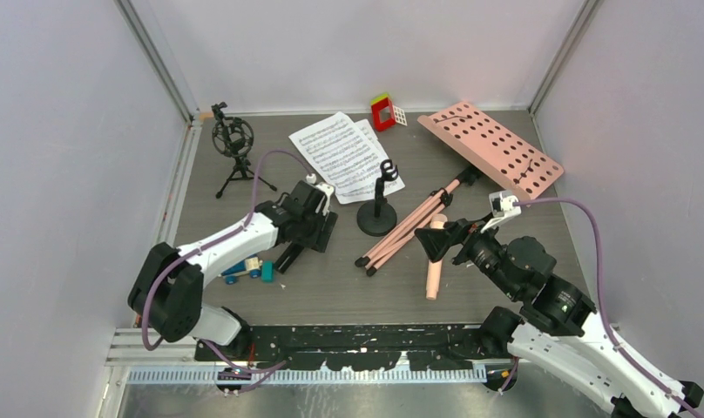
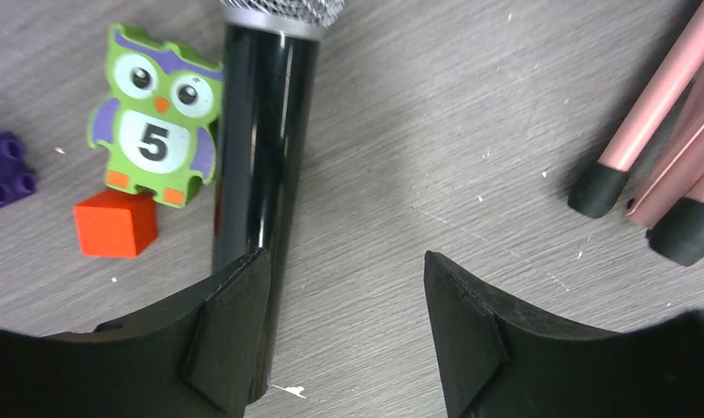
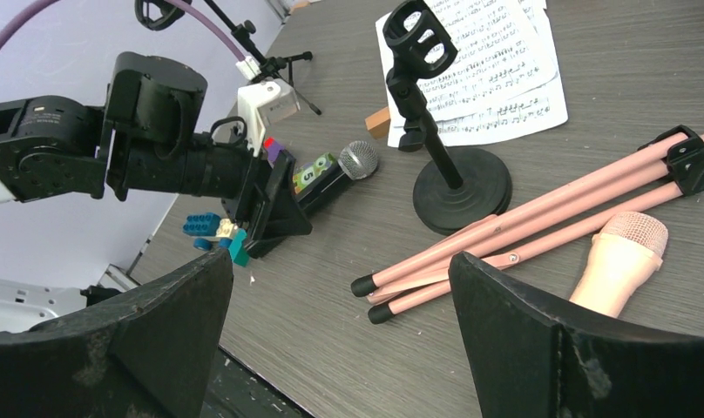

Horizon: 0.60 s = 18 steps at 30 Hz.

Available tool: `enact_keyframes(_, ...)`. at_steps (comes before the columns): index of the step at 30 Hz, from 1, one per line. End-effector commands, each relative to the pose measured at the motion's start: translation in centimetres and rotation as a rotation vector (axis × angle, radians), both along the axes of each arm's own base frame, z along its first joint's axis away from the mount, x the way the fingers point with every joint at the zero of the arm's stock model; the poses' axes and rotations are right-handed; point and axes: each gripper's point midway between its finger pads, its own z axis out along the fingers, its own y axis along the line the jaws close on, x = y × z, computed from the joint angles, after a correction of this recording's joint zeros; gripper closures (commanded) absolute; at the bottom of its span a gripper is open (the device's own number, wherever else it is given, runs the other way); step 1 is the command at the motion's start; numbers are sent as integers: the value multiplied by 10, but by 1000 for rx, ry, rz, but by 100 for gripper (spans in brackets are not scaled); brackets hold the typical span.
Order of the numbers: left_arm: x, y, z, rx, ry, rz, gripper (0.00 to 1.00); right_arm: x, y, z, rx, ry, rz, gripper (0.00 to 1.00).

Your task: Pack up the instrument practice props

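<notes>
Pink tripod music stand with perforated desk [image 1: 492,148] lies folded on the grey bench [image 1: 331,287], with the beige-pink microphone [image 1: 434,261] beside its legs. White sheet-music pages [image 1: 344,155] lie behind the black round-base stand [image 1: 377,218]. Right claw [image 3: 341,270] is wide open and empty above the pink mic. Left claw [image 2: 344,322] is open and empty, one finger over a black silver-mesh microphone [image 2: 261,148].

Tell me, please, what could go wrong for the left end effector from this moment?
1. The glossy black cylindrical microphone lies by one finger of the open left end effector, not centred in the gap; closing may push it aside.
2. The green owl-shaped toy and small red cube sit right beside it and may be swept along.
</notes>
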Motion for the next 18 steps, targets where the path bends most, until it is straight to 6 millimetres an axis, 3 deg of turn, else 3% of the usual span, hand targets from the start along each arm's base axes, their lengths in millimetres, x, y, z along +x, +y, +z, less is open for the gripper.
enact_keyframes(1,19,3,39,6,-113,17,32,0,-4,15,44,-36,-20,2)
enact_keyframes(4,27,13,38,59,-136,31,28,2,-3,14,46,-32,-22,2)
enact_keyframes(10,28,11,3,71,-16,18,30,2,-2,13,51,-23,-22,2)
enact_keyframes(14,27,7,-18,89,52,14,34,0,-3,15,64,-19,-25,2)
enact_keyframes(18,25,3,-26,98,113,13,47,-2,-2,14,69,-14,-10,2)
